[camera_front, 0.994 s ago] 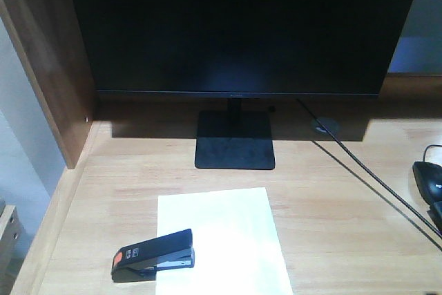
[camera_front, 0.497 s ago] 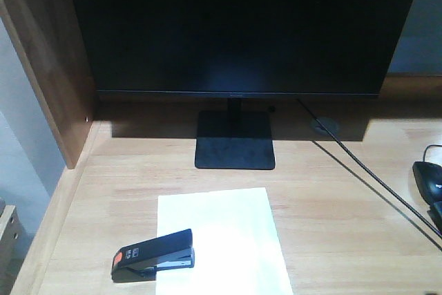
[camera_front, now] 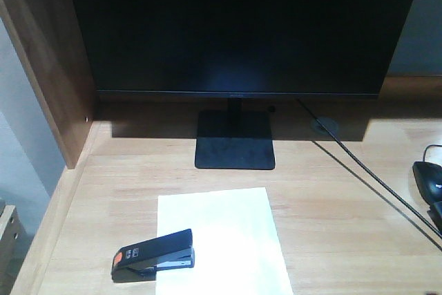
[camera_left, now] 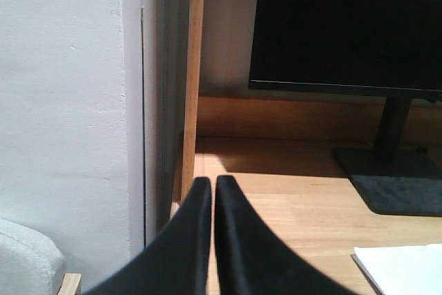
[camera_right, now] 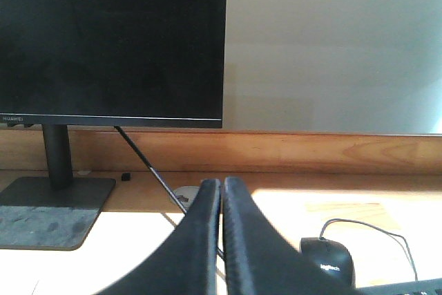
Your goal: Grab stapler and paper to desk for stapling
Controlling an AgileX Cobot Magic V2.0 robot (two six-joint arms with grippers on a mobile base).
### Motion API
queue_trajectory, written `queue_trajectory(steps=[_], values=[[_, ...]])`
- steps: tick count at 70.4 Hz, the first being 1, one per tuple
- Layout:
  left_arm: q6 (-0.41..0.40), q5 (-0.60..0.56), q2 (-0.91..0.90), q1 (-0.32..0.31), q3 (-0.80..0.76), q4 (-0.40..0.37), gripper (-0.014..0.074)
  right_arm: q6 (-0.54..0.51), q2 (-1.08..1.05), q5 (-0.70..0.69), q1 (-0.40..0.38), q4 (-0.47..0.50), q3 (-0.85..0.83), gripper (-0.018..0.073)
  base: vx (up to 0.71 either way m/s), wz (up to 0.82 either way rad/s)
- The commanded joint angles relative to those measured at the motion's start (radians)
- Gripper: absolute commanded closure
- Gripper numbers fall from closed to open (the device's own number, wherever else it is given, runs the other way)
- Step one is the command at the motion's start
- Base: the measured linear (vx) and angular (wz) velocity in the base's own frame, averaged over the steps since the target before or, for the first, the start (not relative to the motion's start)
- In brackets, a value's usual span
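Black monitor (camera_front: 242, 25), screen dark, upright on square black stand (camera_front: 235, 140). One thin black cable runs diagonally from monitor's lower edge toward right edge. Black mouse (camera_right: 330, 262), corded, far right. Round grey cable port (camera_front: 324, 126) just right of stand.

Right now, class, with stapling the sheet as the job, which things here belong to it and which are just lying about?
Belongs to the job:
stapler, its front end lying over the sheet's left edge
paper
desk

Just lying about:
monitor on its stand
mouse
cable
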Motion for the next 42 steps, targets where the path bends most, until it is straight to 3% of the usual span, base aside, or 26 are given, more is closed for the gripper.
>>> queue_trajectory(steps=[1,42], values=[[-0.002,-0.075,-0.015,0.001,0.010,-0.009,0.0603,-0.003,-0.009,-0.069,-0.006,-0.008,0.003,0.0569,0.00,0.00],[-0.002,-0.075,-0.015,0.001,0.010,-0.009,0.0603,-0.003,-0.009,-0.069,-0.006,-0.008,0.003,0.0569,0.00,0.00]])
